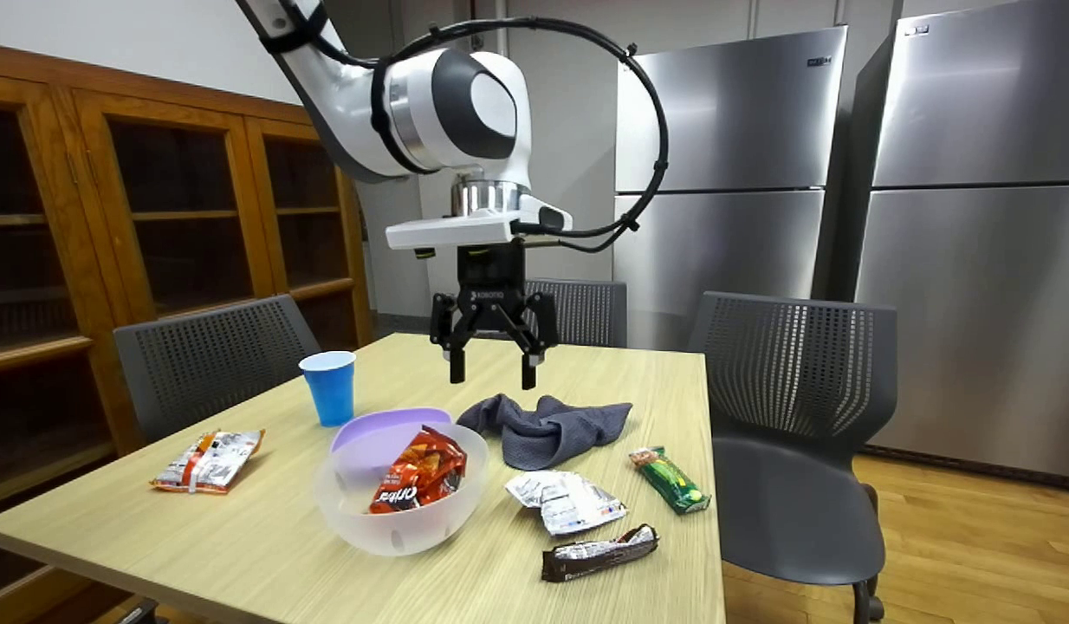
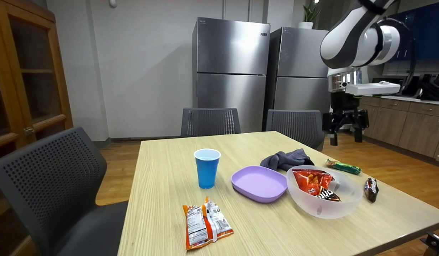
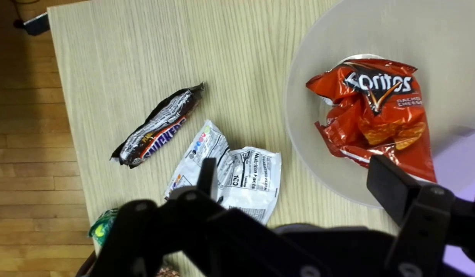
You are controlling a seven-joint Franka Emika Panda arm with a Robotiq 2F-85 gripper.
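My gripper (image 1: 493, 373) hangs above the table with its jaws wide apart and nothing between them, over the dark grey cloth (image 1: 556, 431) in an exterior view. In the wrist view, one of the fingers (image 3: 208, 173) overlaps the crumpled white packet (image 3: 253, 184), while the opposite one overlaps the frosted bowl (image 3: 308, 134). A red Doritos bag (image 3: 380, 115) lies inside that bowl. Near the packet rest a brown Snickers wrapper (image 3: 156, 129) and a green wrapper (image 3: 102, 227), partly hidden by the gripper there. The white packet cannot be made out behind the bowl in an exterior view (image 2: 312, 209).
A purple plate (image 2: 258, 183) sits beside the bowl, and a blue cup (image 2: 207, 170) stands upright near it. An orange and white snack bag (image 2: 207, 225) lies apart from them. Grey chairs (image 1: 794, 433) surround the table (image 1: 266, 537); fridges (image 1: 725, 173) stand behind.
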